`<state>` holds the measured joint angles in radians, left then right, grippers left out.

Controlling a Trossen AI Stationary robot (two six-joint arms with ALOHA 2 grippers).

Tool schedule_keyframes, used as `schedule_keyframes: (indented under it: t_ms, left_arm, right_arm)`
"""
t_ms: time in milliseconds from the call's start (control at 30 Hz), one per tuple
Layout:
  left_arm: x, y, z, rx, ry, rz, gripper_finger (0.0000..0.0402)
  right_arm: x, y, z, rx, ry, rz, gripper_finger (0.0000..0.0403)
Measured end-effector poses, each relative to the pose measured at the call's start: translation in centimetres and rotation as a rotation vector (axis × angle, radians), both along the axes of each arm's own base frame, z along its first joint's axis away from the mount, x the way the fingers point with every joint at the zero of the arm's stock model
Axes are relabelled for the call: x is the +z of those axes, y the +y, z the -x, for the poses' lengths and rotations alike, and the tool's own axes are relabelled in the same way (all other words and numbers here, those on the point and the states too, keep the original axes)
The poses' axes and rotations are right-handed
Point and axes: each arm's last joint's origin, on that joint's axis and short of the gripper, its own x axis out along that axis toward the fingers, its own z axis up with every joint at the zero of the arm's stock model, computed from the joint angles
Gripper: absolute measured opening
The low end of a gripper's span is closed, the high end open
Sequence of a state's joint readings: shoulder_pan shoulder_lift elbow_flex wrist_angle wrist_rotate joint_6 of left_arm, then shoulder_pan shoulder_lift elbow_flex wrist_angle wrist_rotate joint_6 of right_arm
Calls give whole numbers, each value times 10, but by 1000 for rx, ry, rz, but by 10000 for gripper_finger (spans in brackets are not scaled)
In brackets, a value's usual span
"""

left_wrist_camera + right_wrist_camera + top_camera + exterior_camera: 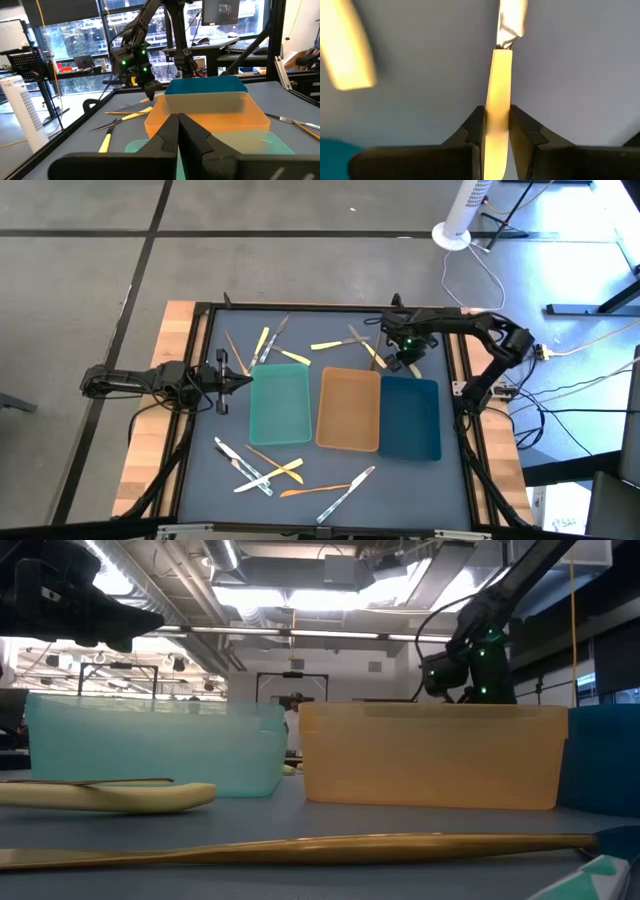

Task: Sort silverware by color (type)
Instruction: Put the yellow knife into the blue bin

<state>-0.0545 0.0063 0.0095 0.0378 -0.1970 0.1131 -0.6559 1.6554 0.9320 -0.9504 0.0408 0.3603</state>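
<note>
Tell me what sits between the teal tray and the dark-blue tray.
The tan tray sits between the teal tray and the dark-blue tray, all three side by side. The high view shows it.

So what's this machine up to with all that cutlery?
It is sorting silverware into three trays: teal, tan and dark blue, all with nothing in them that shows. The right pincer, at the far side of the table near the blue tray, is closed on a yellow-handled utensil. The left pincer waits shut beside the teal tray. The other pieces lie scattered on the table, some beyond the trays and some on the near side.
</note>
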Motion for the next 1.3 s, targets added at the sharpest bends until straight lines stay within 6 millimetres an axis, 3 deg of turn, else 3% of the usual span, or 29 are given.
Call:
schedule_keyframes:
  t_ms: [267, 1300]
  left_arm:
    - [0, 0, 0, 0, 0, 0, 0]
    - [0, 0, 0, 0, 0, 0, 0]
  right_arm:
    - [19, 7, 11, 1, 49, 42, 52]
    - [83, 31, 40, -42, -189, 139, 52]
